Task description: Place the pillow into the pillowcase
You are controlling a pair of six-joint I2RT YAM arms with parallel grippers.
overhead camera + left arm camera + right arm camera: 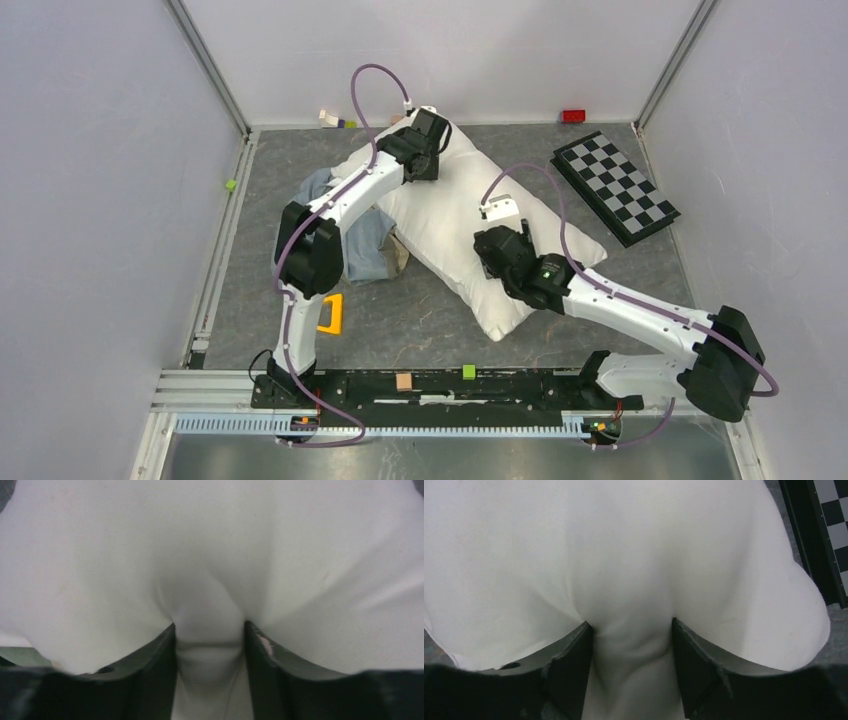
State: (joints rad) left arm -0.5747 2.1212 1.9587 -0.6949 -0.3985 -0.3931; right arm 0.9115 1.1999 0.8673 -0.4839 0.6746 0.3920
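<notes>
Seen from above, the pillow (pixel 450 205) lies slantwise on the table (pixel 430 330), its long axis running from 10 o'clock to 4 o'clock. The left gripper (pixel 210 625) bears down on the 10 o'clock end and the right gripper (pixel 630 622) on the 4 o'clock half. Each has its jaws well apart and sunk into the stuffing. A ridge of white fabric fills each gap and touches both fingers, though how firm either pinch is cannot be told. The pillowcase (pixel 365 245) sits crumpled at about 9 o'clock from the pillow's middle, just beside its long edge and under the left arm, so the left arm is the nearer one. Its mouth cannot be made out. By the look of it, the pillow must travel toward 9 o'clock, probably end first, which would mean swinging its axis round.
</notes>
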